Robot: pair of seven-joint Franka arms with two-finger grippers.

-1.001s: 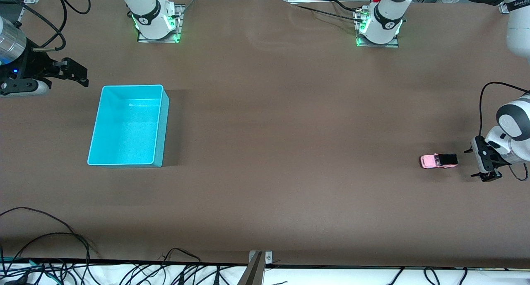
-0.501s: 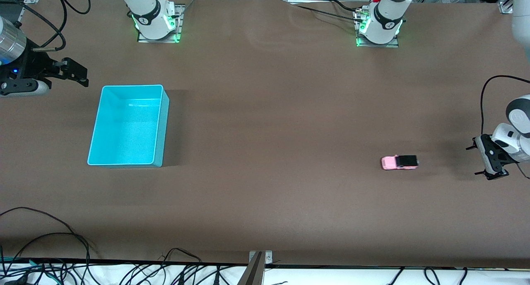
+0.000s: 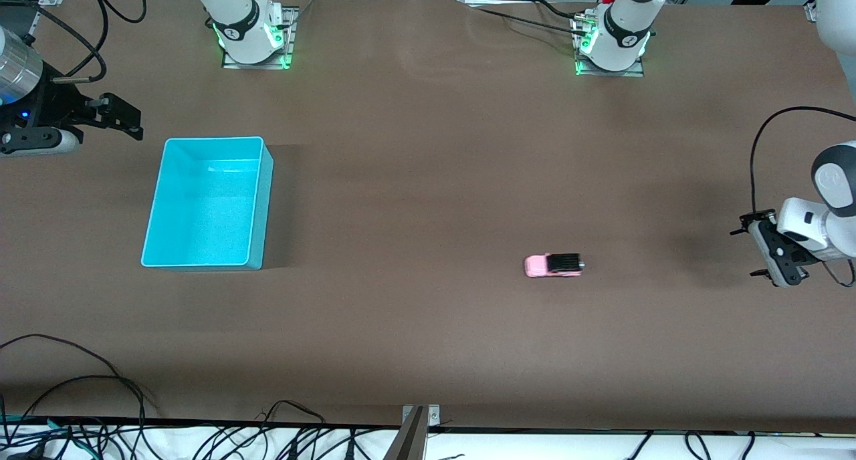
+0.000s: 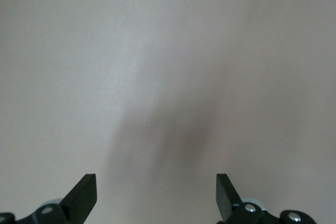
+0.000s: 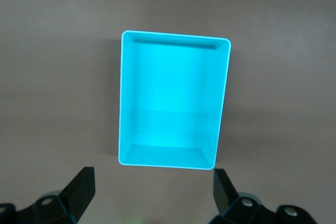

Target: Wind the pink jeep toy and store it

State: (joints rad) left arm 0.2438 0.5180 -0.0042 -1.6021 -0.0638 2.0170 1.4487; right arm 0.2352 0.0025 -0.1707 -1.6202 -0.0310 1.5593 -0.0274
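Viewing the surface from the front, we find the jeep standing alone toward the left arm's end, wheels down. The bin lies at about 9 o'clock from the jeep, well apart. We see the left end effector over the surface's edge at 3 o'clock from the jeep, fingers spread wide, holding nothing. The right end effector waits up beside the bin, fingers wide apart, empty.
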